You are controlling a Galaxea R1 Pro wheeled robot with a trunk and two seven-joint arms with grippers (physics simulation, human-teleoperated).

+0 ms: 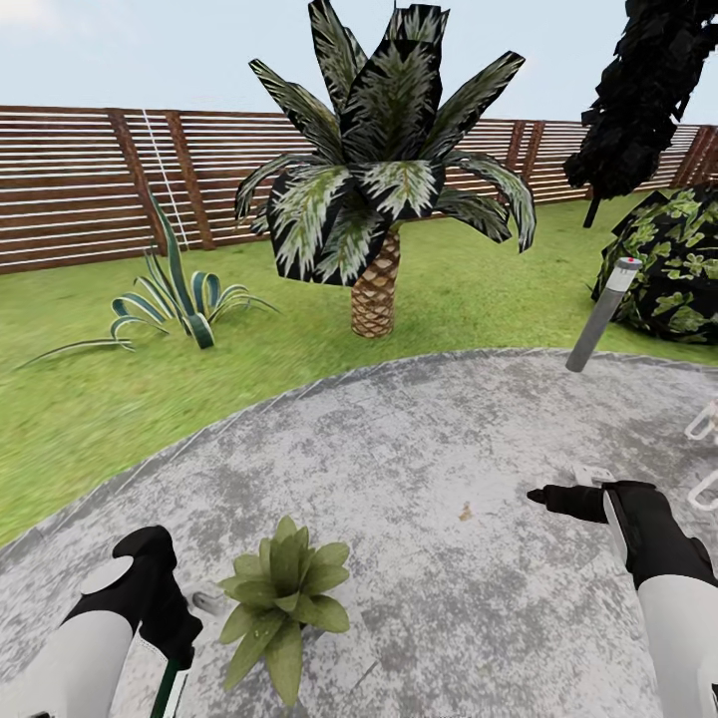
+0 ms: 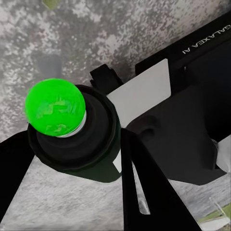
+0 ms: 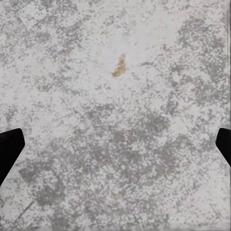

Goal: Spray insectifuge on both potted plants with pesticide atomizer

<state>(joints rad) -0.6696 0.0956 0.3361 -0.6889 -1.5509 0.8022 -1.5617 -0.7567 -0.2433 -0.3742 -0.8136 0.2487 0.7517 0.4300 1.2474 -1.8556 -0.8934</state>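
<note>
**Bottle in the left gripper, beside the first plant**

While the left gripper (image 1: 175,638) sits at the lower left of the head view, its fingers are closed around the pesticide atomizer (image 2: 72,127), whose green top shows large in the left wrist view. It is held low, just beside the potted plant (image 1: 282,598) at bottom centre, probably so the spray can reach the leaves from close by.

At the lower right, the right gripper (image 3: 115,144) holds nothing; its dark fingertips stand wide apart over bare paved patch (image 1: 429,469), apparently parked out of the way.

Around the plant the paving lies open on all sides. Its curved edge meets the lawn (image 1: 90,399) across the middle. Beyond stand a striped agave (image 1: 175,299), a palm (image 1: 377,219), a grey lamp post (image 1: 603,314) and the wooden fence (image 1: 70,189).
</note>
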